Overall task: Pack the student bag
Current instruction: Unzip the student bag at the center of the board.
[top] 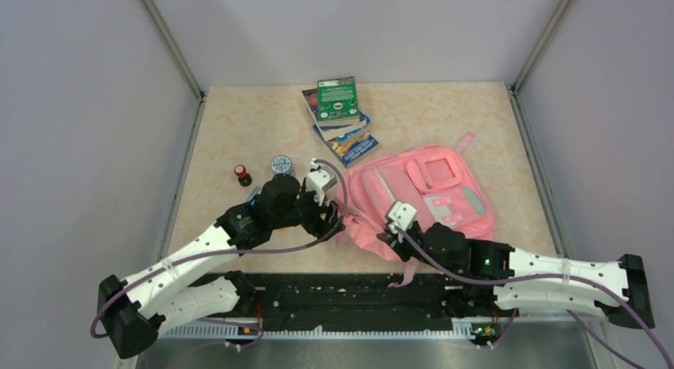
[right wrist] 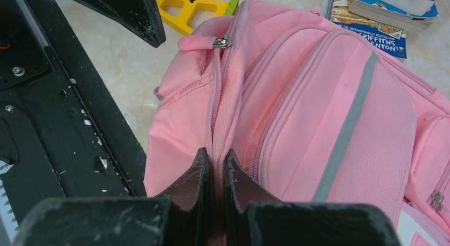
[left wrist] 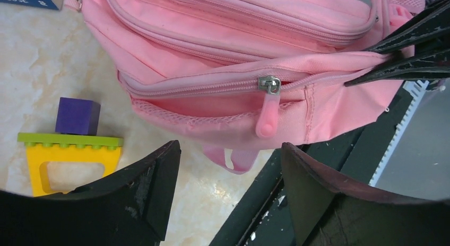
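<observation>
On the table (top: 238, 130), toward its right side, the student bag (top: 445, 190) lies flat, its near edge hidden from overhead by both my wrists. Both wrist views show my right gripper (right wrist: 215, 161) pinched tight on the fabric along the zip seam. My left gripper (left wrist: 229, 150) gapes wide, holding nothing, just short of the pink zipper pull (left wrist: 267, 116), too small to make out from above. My left finger cuts off the yellow block (left wrist: 69, 166) under a purple cube (left wrist: 78, 116).

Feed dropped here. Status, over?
Left gripper open, at the zip pull. Right gripper shut on bag seam. Blocks beside left, clear.
</observation>
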